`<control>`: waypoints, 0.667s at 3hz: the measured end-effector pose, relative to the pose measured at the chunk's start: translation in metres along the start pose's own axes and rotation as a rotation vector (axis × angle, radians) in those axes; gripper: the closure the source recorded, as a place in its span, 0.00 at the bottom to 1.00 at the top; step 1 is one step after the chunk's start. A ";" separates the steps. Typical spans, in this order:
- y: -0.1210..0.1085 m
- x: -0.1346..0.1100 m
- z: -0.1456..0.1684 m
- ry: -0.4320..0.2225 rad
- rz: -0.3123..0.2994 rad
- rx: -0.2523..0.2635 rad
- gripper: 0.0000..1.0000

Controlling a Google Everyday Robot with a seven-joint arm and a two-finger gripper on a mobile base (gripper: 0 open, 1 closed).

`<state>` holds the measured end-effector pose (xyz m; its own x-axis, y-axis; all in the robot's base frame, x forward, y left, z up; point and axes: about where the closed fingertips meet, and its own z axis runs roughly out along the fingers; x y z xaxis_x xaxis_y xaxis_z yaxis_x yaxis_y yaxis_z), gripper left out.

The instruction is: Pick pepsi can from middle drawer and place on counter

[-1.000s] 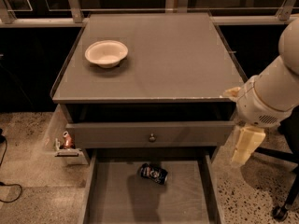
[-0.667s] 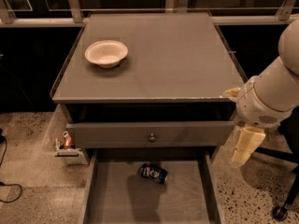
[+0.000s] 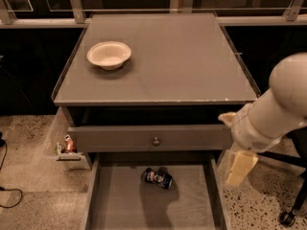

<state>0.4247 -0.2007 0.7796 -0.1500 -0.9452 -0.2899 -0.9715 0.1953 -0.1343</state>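
The pepsi can (image 3: 157, 178) lies on its side on the floor of the open middle drawer (image 3: 120, 205), near the drawer's back and a little right of centre. The counter (image 3: 172, 56) is above it. My gripper (image 3: 240, 169) hangs from the white arm (image 3: 276, 107) at the right, beside the drawer's right wall and apart from the can. It holds nothing that I can see.
A cream bowl (image 3: 109, 55) sits on the counter's left part. The drawer front with a round knob (image 3: 156, 141) stands slightly out above the middle drawer. A small reddish can (image 3: 68, 143) rests in a clear bin at the cabinet's left side. A chair base (image 3: 288, 217) is at the right.
My arm and gripper have moved down and slightly left, closer to the drawer's right wall. The can, the bowl and the drawers have not moved.
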 end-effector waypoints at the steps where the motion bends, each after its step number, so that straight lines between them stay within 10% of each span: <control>1: 0.023 0.027 0.089 -0.039 0.018 -0.056 0.00; 2: 0.030 0.048 0.157 -0.101 0.054 -0.061 0.00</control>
<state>0.4169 -0.1993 0.6133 -0.1857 -0.9023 -0.3892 -0.9724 0.2258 -0.0595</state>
